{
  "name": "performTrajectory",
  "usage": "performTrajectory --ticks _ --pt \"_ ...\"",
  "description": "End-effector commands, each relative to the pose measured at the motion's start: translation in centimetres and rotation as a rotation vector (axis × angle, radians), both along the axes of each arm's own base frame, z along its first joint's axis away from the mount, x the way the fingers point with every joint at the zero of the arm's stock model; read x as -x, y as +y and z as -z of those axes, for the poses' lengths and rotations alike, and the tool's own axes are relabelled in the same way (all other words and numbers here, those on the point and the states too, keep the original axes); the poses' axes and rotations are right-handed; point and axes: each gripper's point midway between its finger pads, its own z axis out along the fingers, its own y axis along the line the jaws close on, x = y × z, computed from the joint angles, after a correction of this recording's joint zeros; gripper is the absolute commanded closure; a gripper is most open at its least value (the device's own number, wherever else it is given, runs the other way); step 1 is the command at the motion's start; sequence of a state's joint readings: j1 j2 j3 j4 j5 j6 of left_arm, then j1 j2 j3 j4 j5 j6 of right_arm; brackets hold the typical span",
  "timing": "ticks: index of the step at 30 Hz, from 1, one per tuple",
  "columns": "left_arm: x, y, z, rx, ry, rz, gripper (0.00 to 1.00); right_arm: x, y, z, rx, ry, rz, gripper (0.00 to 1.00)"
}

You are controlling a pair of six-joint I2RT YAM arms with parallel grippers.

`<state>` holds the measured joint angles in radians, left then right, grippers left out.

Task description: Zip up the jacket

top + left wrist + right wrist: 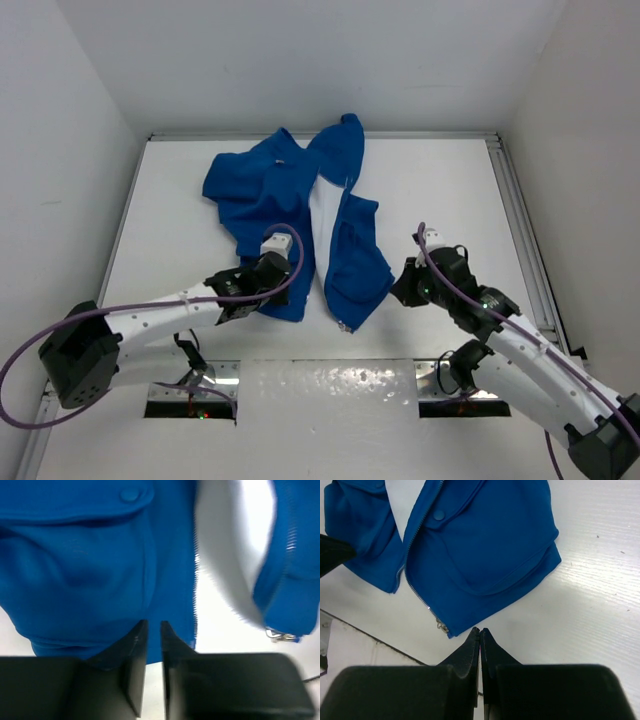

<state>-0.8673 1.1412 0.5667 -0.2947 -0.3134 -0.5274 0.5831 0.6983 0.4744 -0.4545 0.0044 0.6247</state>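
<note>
The royal-blue jacket [285, 195] lies open on the white table, with its two front panels apart. My left gripper [262, 280] is at the lower hem of the left panel [90, 570]. Its fingers stand a narrow gap apart with blue fleece beyond the tips [154, 630]. The right panel's silvery zipper pull [280, 636] lies to their right. My right gripper [403, 285] is shut and empty. It hovers over bare table just off the right panel's bottom corner [485, 555], close to the zipper pull [441, 626].
White walls enclose the table on three sides. A metal rail [520, 230] runs along the right edge. A shiny plate [330, 390] lies between the arm bases at the near edge. The tip of my left gripper's finger [332, 552] shows in the right wrist view.
</note>
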Motion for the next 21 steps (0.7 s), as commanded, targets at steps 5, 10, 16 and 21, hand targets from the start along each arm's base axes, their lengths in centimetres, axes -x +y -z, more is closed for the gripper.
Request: performTrajectory --ticks 5,10,16,21 --pt "-0.5 -0.4 1.1 -0.056 0.010 0.013 0.71 0.3 1.2 0.1 -0.030 0.007 -0.069 1.00" --pt "0.0 -0.5 2.0 -0.086 0.024 0.027 0.77 0.7 1.5 0.9 -0.028 0.032 -0.093 1.00" --pt "0.9 -1.3 3.1 -0.103 0.064 0.074 0.80 0.7 1.6 1.2 -0.028 0.038 -0.098 1.00" --pt "1.5 -2.3 3.3 -0.088 0.065 0.105 0.72 0.8 1.7 1.6 -0.028 0.052 -0.104 0.99"
